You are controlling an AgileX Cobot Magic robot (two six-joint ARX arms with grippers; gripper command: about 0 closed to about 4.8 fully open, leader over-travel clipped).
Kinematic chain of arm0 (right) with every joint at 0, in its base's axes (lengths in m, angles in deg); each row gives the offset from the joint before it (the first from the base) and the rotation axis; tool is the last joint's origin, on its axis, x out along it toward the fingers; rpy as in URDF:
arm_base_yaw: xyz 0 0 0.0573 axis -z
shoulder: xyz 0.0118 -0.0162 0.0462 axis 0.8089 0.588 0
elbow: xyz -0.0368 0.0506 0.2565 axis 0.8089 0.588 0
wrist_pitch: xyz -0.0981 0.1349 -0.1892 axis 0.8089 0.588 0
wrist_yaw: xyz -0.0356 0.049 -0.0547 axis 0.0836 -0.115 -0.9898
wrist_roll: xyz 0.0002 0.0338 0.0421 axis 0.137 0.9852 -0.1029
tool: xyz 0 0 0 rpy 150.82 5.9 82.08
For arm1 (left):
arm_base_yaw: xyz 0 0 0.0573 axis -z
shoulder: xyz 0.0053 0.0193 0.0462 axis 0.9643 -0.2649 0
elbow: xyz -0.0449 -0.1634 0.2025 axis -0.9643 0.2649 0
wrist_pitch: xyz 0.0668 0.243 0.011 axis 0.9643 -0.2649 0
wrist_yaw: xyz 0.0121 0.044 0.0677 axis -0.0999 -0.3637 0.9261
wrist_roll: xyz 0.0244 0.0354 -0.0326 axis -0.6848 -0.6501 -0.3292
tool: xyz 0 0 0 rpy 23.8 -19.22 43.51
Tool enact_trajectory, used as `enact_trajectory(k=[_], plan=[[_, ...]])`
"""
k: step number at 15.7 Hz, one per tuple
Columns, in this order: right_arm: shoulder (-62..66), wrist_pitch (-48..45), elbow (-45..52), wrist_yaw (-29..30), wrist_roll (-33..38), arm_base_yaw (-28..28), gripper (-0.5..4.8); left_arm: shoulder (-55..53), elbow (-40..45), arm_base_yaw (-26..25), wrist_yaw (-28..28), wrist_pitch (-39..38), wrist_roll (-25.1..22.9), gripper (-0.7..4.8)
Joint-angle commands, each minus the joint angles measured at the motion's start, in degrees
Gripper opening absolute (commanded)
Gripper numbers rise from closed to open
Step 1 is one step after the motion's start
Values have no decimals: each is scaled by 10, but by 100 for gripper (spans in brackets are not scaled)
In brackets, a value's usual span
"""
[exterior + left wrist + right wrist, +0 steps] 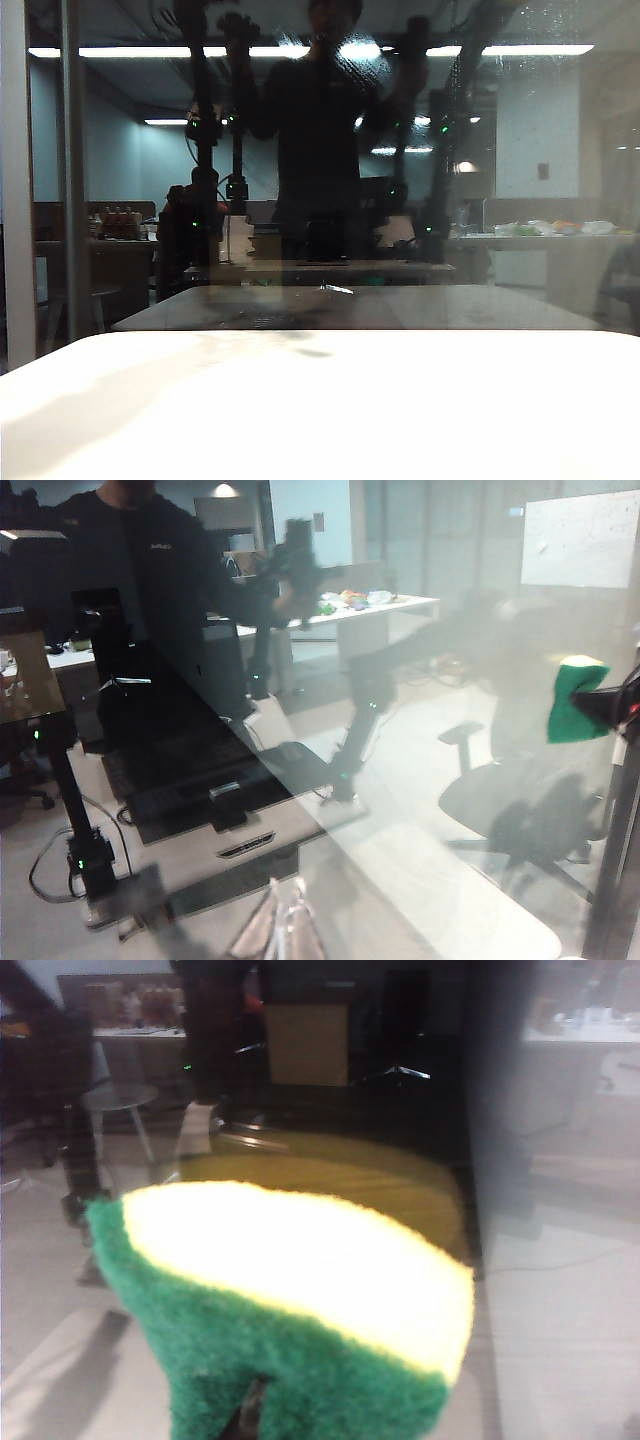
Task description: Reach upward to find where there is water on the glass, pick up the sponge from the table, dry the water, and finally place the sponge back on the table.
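**Sponge up at the glass: press flat, wipe the wet patch**

The right gripper [250, 1415] is clamped on the sponge [300, 1300], close to the glass [330, 200]. Keep the yellow face flat and sweep across the water [350, 55], seemingly high up. The left gripper is shut and empty. The table [320, 410] lies bare.

Dim office — ceiling light strips [520, 49], desks.

Beyond the bare white table [320, 410], the dark glass [560, 180] with its grey frame bar [70, 180] mirrors two raised arms, while water [365, 55] smears glint near its top edge.
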Motion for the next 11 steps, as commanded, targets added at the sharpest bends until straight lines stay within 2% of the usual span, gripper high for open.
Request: enact_trajectory(k=[1, 7, 11], plan=[[28, -7, 6, 29, -16, -55, -9, 2, -3, 0, -2, 7, -2, -5], [28, -4, 6, 2, -32, -133, -9, 2, -3, 0, -2, 7, -2, -5], [26, 1, 6, -19, -37, -139, -9, 3, -3, 0, -2, 7, -2, -5]])
